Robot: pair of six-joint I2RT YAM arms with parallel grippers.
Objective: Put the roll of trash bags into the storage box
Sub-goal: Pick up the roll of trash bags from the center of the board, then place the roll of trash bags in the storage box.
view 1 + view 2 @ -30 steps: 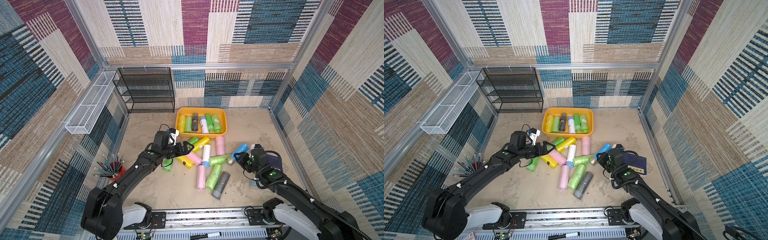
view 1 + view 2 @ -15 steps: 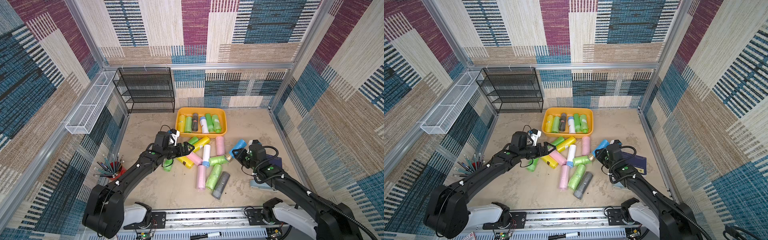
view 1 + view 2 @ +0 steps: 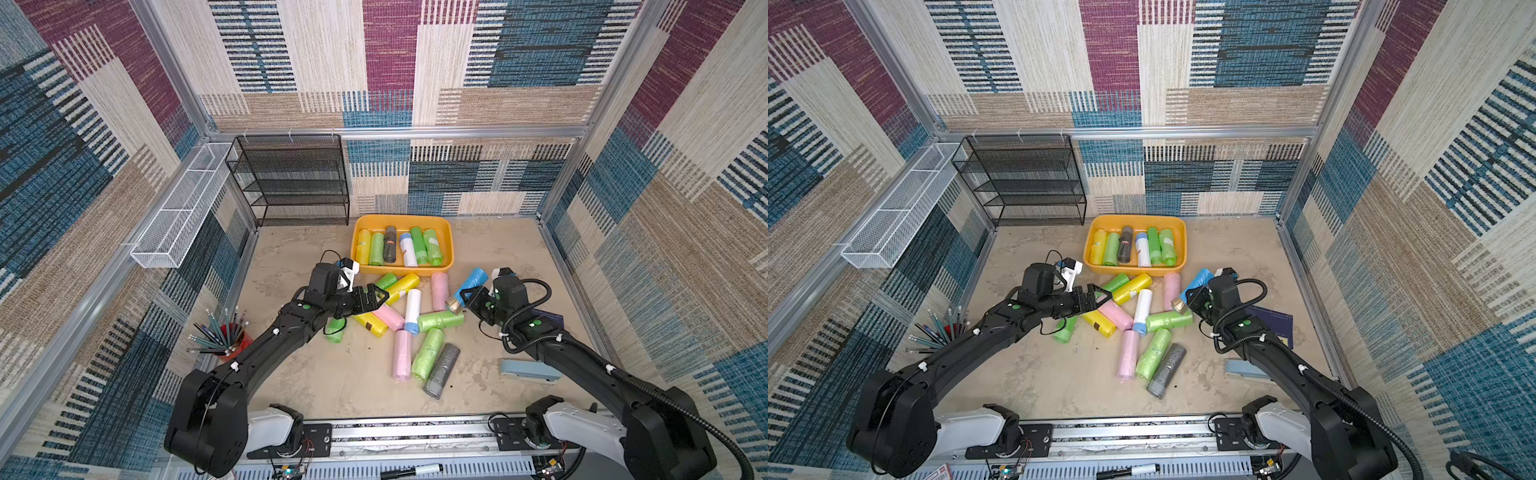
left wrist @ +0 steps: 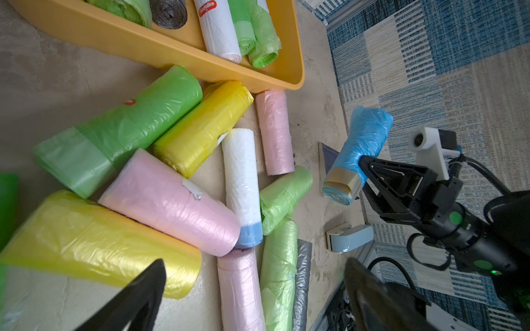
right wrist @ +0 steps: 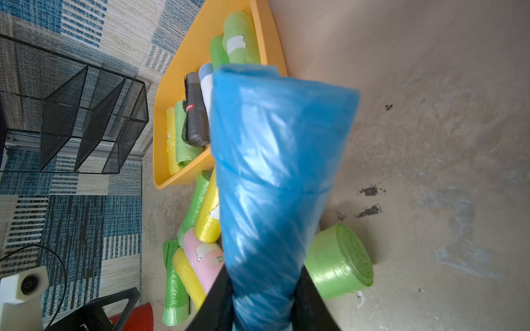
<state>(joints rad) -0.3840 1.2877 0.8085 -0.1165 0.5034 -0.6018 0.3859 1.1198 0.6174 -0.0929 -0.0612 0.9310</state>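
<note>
Right gripper (image 3: 468, 296) is clamped hard on the blue roll (image 3: 473, 279), biting close to its tan-taped end; the roll sits tilted, taped end low and near, free end raised toward the far side, and looks clear of the floor; your left gripper (image 3: 376, 300) is spread wide and empty, hovering over the left part of the loose pile.

Near to far: a dark grey roll (image 3: 442, 370) and a pale blue stapler (image 3: 530, 371) lie nearest you; beyond them sits the pile of pink, green, yellow and white rolls, several touching; a green, a yellow and a pink one lie against or just beside the near wall of the storage box (image 3: 401, 216); far left of the box stands the black mesh rack (image 3: 297, 183). The box holds six rolls side by side, with only a narrow bare strip at its right end.

Risks, as judged: your grip is off-centre, so the long free end may pivot in the jaws during the carry; the film is slick, so the roll may slide out; release early and it lands on the rim, or rolls off the packed row onto the floor; a low approach would knock the rolls at the near wall; your left arm is close to the route, so mind a clash.

Materials: rolls are soft cylinders of thin, glossy, crinkled film, some with paper labels; the box is smooth rigid orange-yellow plastic, rounded corners, rolled rim; the floor is matt, mottled beige.
</note>
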